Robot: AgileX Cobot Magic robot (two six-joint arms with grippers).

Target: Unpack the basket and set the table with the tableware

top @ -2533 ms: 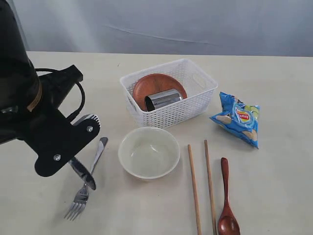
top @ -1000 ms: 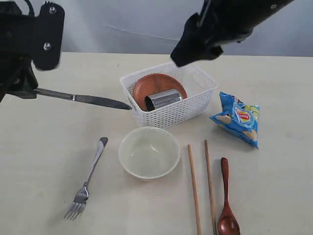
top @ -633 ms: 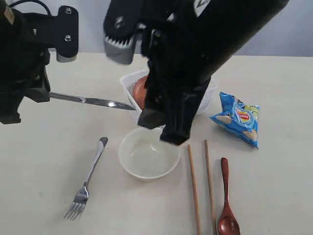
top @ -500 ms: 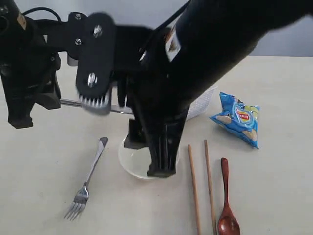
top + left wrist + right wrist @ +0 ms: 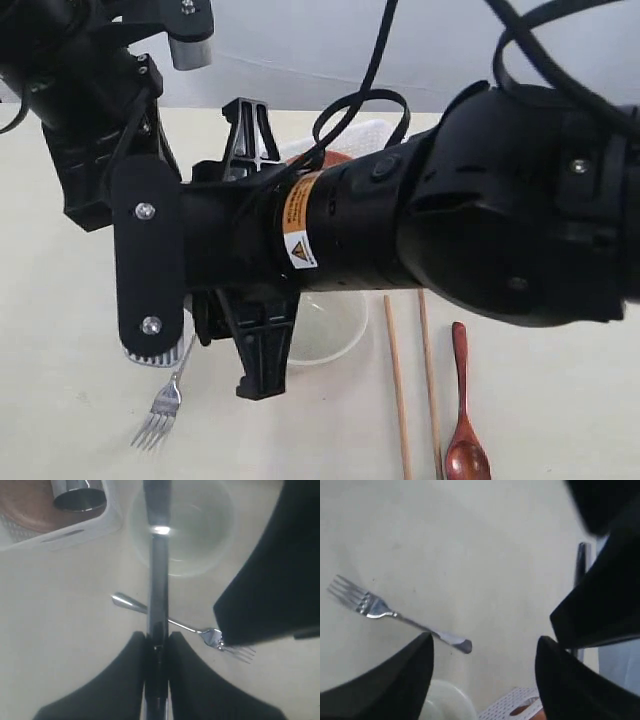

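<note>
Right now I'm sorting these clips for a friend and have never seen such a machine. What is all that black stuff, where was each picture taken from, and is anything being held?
The black shapes are two robot arms, each ending in a pair of fingers. One picture comes from a camera off the arms; the right arm crosses close in front of it and hides much of the table. The other two come from cameras on each wrist.

In the left wrist view the left gripper is shut on a steel knife, held above the table. The right gripper is open and empty above a fork.

On the table lie the fork, a cream bowl, two chopsticks and a dark wooden spoon. A white basket holds a reddish-brown plate and a steel cup.
</note>
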